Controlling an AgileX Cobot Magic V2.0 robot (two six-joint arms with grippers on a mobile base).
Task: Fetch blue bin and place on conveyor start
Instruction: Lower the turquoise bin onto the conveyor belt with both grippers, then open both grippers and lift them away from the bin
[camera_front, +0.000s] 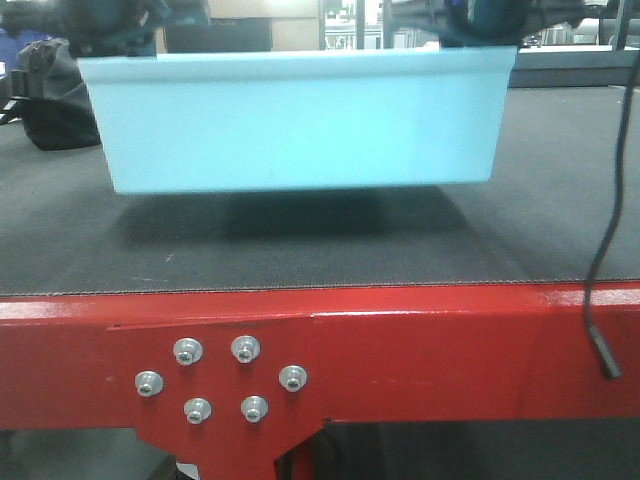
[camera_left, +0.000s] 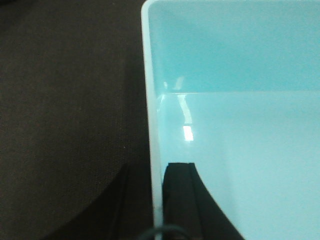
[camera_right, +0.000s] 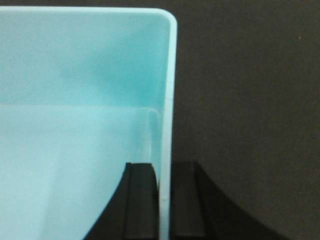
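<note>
The blue bin (camera_front: 300, 120) is a pale aqua tub held level just above the dark grey belt of the conveyor start (camera_front: 300, 245), with its shadow under it. The red frame (camera_front: 420, 340) with silver bolts (camera_front: 220, 380) runs along the belt's near edge. My left gripper (camera_left: 155, 170) is shut on the bin's left wall (camera_left: 152, 100), one finger inside and one outside. My right gripper (camera_right: 164, 167) is shut on the bin's right wall (camera_right: 167, 90) in the same way. The bin (camera_left: 240, 150) is empty inside. In the front view both grippers are only dark shapes above the rim.
A black bag (camera_front: 55, 100) lies on the belt at the far left, behind the bin. A black cable (camera_front: 600, 270) hangs down at the right over the belt and the red frame. Bare belt (camera_right: 250, 100) shows on both sides of the bin.
</note>
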